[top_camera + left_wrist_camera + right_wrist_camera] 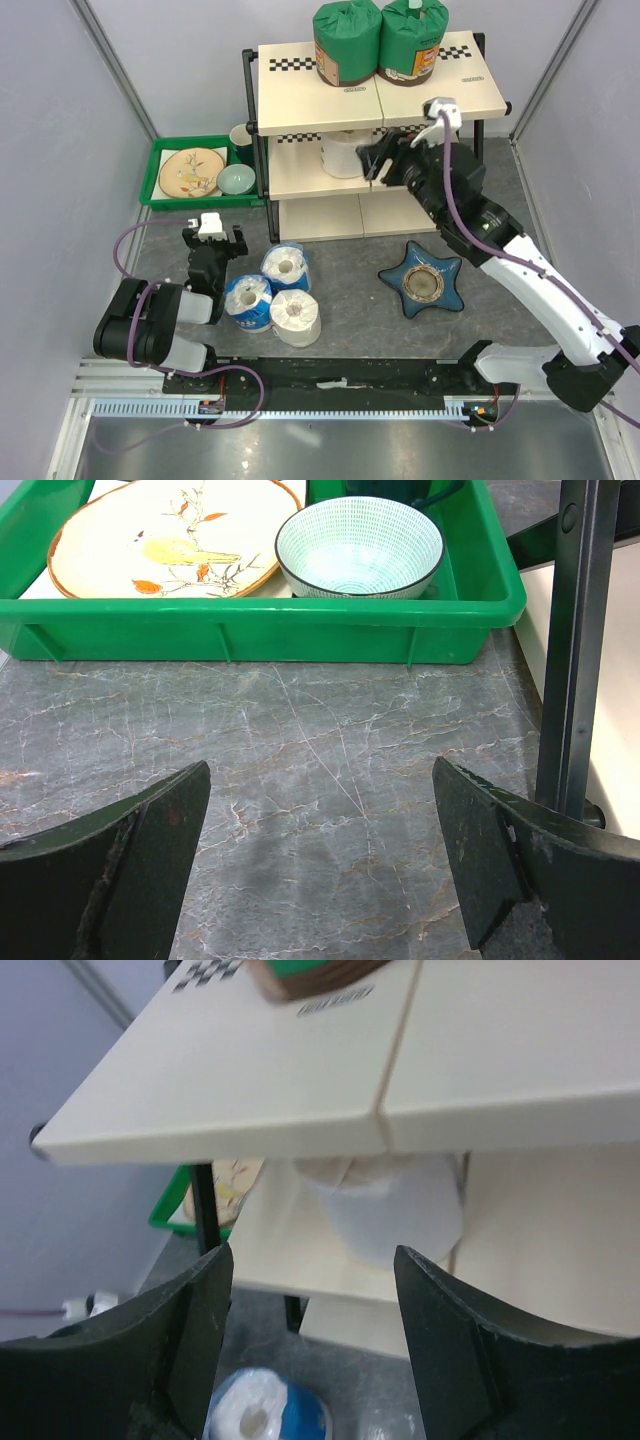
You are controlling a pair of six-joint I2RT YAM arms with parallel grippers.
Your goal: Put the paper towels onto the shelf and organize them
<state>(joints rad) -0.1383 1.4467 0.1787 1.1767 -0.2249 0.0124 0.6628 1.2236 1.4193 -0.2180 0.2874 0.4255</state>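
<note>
Reading right gripper (312,1290) as wide open, nothing between jaws, nosed up to the middle tier of the shelf (300,75), just short of a plain white roll (385,1210) parked there. Same on left gripper (320,785): jaws wide, empty, low over the bench (300,740), facing the green tray (250,630). Counting two green-wrapped rolls (347,42) on the top tier; two blue-and-white rolls (285,265) plus a second white roll (296,316) clustered on the bench just beside the left gripper, cores up. Expect light, squashy paper; wrapped ones likely slicker. Suggest pinching one wall, one finger down the core, gently to avoid crushing. Mind the star-shaped dish (423,280) near the shelf foot.
</note>
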